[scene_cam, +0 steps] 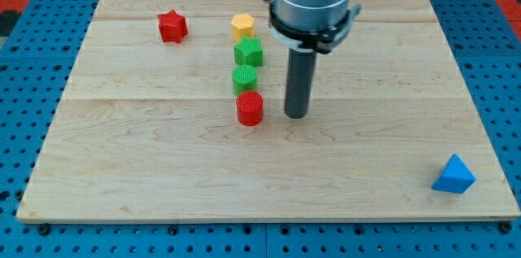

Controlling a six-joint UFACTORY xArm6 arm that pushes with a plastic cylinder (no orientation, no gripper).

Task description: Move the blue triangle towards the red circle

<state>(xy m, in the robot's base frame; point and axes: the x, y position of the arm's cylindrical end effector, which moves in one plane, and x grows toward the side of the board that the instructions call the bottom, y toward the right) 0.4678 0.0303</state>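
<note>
Here, my tip (296,115) rests on the wooden worktop (163,168), just beside the red circle (250,108) on the view's right. There are no jaws, only a dark rod. The blue triangle (453,175) sits far off, near the view's bottom right corner. Above the red circle stand 2 green blocks (245,78) (248,51) and a yellow block (242,25). A red star (172,27) lies at the top left

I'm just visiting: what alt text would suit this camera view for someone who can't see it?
A dark rod's tip rests just right of a red circle on a wooden board; the blue triangle sits far off, bottom right. Two green blocks, a yellow block and a red star lie behind.
</note>
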